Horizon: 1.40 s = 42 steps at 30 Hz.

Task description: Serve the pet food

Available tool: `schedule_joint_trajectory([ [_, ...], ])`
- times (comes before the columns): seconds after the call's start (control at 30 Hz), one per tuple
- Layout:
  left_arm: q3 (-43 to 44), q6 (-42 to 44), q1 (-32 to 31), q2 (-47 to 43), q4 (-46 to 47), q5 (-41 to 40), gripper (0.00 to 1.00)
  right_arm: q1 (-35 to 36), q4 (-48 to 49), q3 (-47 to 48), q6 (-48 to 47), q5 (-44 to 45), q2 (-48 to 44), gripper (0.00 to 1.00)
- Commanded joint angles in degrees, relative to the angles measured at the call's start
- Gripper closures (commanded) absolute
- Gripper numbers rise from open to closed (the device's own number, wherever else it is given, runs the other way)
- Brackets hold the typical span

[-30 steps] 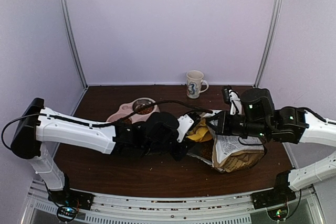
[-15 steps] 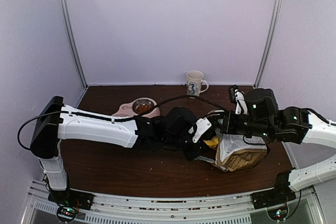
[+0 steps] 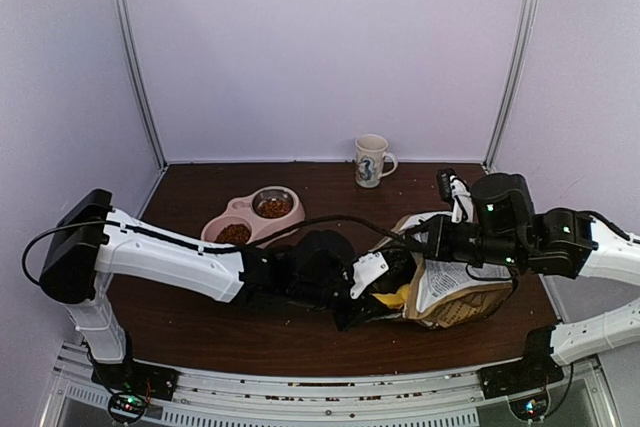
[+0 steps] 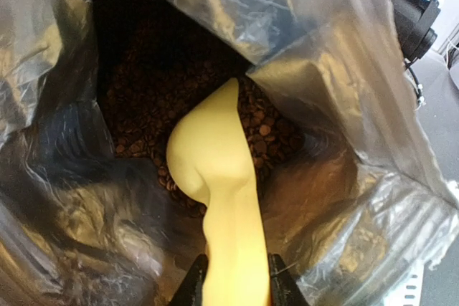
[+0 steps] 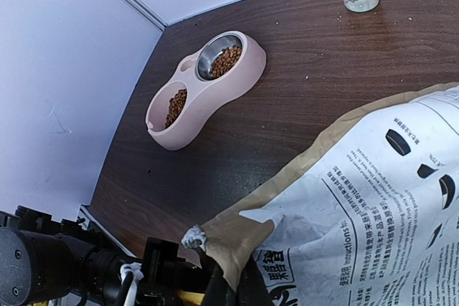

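Observation:
The pet food [image 4: 143,105] lies as a dark brown heap deep inside the open bag [image 4: 344,127]. A yellow scoop [image 4: 214,155] reaches into the bag, its bowl face down on the kibble. My left gripper [image 4: 233,288] is shut on the scoop's handle, at the bag's mouth [image 3: 385,282]. My right gripper [image 5: 233,288] is shut on the tan upper edge of the bag [image 5: 373,198] and holds the mouth up [image 3: 425,239]. More pet food [image 5: 226,55] fills both cups of a pink double bowl [image 5: 247,69].
The pink double bowl [image 3: 222,219] stands left of the bag on the dark wooden table. A printed mug [image 3: 371,160] stands at the back near the wall. The left arm stretches across the table's middle. Walls close in three sides.
The left arm has swung the scoop rightward into the bag's mouth and come nearer and lower, uncovering the pink bowl. The right gripper has held the bag's edge almost still.

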Motion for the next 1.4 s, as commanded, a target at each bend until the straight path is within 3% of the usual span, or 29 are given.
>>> schedule_joint_trajectory([
  [0.0, -2.07, -2.72, -1.26, -0.46, -1.01, 1.57, 1.00, -1.52, 6.39, 1.08, 0.69, 2.54, -3.17, 1.00],
  [0.23, 2.37, -5.46, -1.26, -0.73, -1.77, -21.81, 1.00, -1.50, 7.35, 0.25, 1.53, 1.81, -2.73, 1.00],
  [0.33, 4.56, -4.55, -1.25, 1.93, -1.97, -24.18, 1.00, -1.58, 7.57, 0.17, 1.78, 1.78, -2.77, 1.00],
  [0.67, 9.19, 0.13, -1.42, 8.31, -12.44, -7.84, 1.00, -1.71, 7.05, 0.49, 1.64, 2.69, -3.17, 1.00],
  [0.83, 7.81, 3.85, -1.43, 7.23, -15.85, 5.80, 1.00, -1.77, 6.89, 0.42, 1.69, 2.88, -3.43, 1.00],
  [1.03, 6.29, 5.17, -1.44, 5.45, -19.37, 14.41, 1.00, -1.96, 6.47, 0.03, 1.87, 3.80, -4.37, 1.00],
  [1.2, 6.68, 0.98, -0.57, 5.30, -18.13, 20.09, 1.00, -2.07, 6.19, -0.33, 2.59, 3.76, -4.49, 1.00],
  [1.37, 3.67, -9.83, 2.36, 1.95, -10.72, 29.45, 1.00, -2.16, 5.22, -0.57, 2.96, 4.53, -5.39, 1.00],
])
